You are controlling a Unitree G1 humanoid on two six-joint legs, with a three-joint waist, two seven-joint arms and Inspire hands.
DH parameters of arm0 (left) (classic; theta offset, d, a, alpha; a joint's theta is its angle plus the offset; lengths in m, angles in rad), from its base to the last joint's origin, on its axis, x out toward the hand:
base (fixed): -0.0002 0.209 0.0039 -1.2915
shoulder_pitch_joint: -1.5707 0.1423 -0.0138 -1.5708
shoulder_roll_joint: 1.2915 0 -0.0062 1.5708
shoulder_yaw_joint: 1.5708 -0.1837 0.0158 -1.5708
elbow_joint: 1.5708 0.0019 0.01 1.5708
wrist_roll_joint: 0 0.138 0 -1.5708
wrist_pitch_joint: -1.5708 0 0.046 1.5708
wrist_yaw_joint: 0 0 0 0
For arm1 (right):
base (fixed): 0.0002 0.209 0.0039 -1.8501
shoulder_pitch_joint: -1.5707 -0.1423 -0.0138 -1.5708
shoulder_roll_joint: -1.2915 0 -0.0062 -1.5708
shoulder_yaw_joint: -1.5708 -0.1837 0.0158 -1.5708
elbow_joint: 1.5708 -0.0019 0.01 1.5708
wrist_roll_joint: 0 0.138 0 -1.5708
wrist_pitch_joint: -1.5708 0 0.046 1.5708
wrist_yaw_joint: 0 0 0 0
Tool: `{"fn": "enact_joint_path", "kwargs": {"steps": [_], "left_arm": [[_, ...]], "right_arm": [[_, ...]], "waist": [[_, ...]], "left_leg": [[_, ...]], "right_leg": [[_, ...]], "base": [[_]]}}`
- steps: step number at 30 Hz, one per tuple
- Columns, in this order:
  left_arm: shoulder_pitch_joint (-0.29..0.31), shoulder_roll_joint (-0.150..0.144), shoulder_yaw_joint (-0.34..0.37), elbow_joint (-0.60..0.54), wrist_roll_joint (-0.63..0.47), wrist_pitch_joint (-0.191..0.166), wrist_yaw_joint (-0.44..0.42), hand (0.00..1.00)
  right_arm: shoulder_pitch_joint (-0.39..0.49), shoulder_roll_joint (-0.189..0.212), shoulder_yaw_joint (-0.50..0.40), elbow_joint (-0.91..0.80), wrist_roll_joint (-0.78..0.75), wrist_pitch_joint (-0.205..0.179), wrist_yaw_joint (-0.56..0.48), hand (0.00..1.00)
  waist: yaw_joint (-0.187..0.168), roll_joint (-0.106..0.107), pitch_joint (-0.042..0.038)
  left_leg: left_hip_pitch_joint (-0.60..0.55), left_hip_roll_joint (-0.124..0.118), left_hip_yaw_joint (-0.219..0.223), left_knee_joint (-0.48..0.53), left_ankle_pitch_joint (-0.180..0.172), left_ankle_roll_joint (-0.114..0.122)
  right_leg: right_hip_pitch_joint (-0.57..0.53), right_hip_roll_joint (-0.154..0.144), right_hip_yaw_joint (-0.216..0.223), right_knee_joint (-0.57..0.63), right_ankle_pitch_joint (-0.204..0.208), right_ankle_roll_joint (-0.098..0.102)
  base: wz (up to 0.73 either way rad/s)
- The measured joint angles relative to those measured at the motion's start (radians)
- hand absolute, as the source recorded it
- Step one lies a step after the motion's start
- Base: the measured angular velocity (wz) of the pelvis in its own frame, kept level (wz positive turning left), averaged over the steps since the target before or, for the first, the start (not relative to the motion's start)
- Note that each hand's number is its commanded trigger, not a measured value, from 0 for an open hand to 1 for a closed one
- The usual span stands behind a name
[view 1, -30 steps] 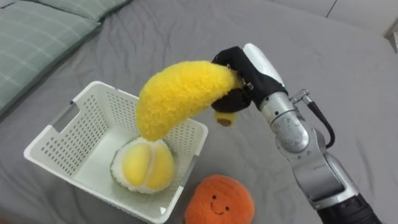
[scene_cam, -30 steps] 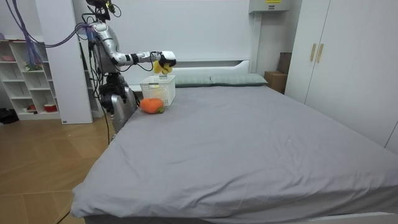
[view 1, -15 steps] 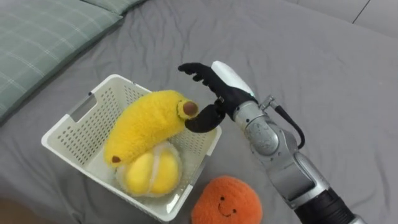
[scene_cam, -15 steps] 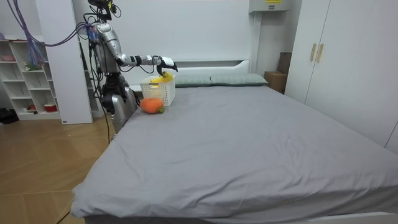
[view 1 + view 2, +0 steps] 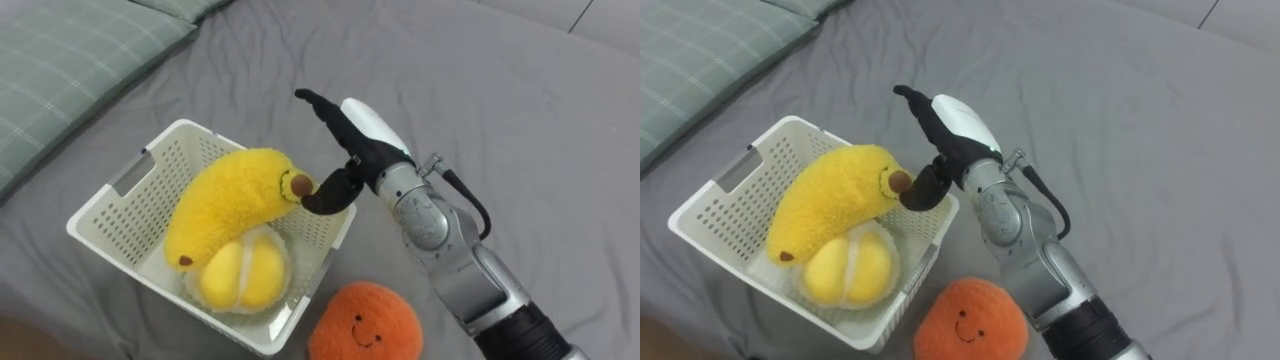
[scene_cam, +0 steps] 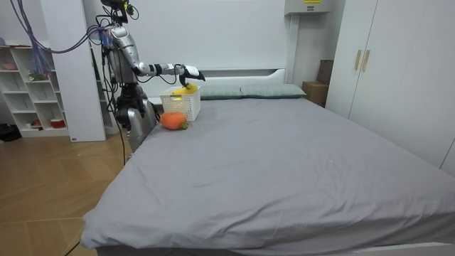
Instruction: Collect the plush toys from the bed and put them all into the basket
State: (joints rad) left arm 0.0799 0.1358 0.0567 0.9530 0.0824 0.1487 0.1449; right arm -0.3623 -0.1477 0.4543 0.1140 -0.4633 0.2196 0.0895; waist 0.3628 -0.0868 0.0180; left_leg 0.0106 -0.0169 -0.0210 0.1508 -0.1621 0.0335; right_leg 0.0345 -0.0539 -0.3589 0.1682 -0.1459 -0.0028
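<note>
Banana plush (image 5: 225, 205) rests in basket (image 5: 125, 210). Right hand (image 5: 357, 135) at its tip, fingers spread, gripping nothing. Next: grasp orange plush (image 5: 365, 325) beside basket.

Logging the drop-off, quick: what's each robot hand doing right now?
Right robot hand: open, holding nothing; its thumb is at the end of the banana toy.
Left robot hand: cannot be told.

Banana (image 5: 228, 205) crowds basket (image 5: 150, 195), bed (image 5: 520, 120) open rightward
</note>
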Motion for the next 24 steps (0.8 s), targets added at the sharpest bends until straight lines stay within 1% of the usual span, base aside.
{"fn": "enact_joint_path", "kwargs": {"steps": [12, 15, 20, 23, 24], "left_arm": [[0.0, 0.0, 0.003, 0.012, 0.001, 0.004, 0.0, 0.0], [0.001, -0.003, 0.02, 0.014, 0.022, 0.004, 0.0, 0.0], [0.001, -0.003, 0.021, 0.015, 0.033, 0.005, 0.0, 0.0], [0.001, -0.003, 0.031, 0.019, 0.052, 0.004, 0.0, 0.0], [0.001, -0.003, 0.037, 0.023, 0.049, 0.003, 0.0, 0.0]], "right_arm": [[0.0, 0.0, 0.0, 0.0, 0.0, 0.0, 0.0, 0.0], [0.0, -0.001, -0.001, 0.0, 0.0, 0.0, 0.0, 0.0], [0.0, -0.001, -0.004, 0.0, 0.003, 0.0, -0.006, 0.0], [0.0, -0.004, -0.02, 0.009, 0.042, -0.003, -0.015, 0.0], [0.0, -0.004, -0.036, 0.026, 0.073, -0.012, -0.021, 0.0]], "waist": [[0.0, -0.003, -0.0021], [-0.001, -0.004, -0.0026], [0.0, -0.007, -0.0046], [-0.001, -0.007, -0.0045], [-0.004, -0.006, -0.0039]], "left_leg": [[0.0, 0.0, -0.001, 0.0, 0.0, 0.0], [0.0, 0.0, -0.001, 0.0, 0.0, 0.0], [0.006, 0.0, -0.001, 0.002, 0.0, 0.0], [0.012, 0.0, -0.001, 0.002, 0.0, 0.0], [0.016, 0.0, -0.001, 0.001, 0.0, 0.0]], "right_leg": [[0.0, 0.001, 0.001, 0.0, 0.0, 0.0], [0.001, 0.0, 0.001, 0.0, 0.0, 0.0], [0.002, -0.005, -0.001, 0.0, 0.0, 0.0], [0.009, -0.005, 0.002, 0.0, 0.0, 0.0], [0.014, -0.005, 0.002, 0.0, 0.0, 0.0]], "base": [[0.0], [0.0], [0.0], [0.0], [0.0]]}}
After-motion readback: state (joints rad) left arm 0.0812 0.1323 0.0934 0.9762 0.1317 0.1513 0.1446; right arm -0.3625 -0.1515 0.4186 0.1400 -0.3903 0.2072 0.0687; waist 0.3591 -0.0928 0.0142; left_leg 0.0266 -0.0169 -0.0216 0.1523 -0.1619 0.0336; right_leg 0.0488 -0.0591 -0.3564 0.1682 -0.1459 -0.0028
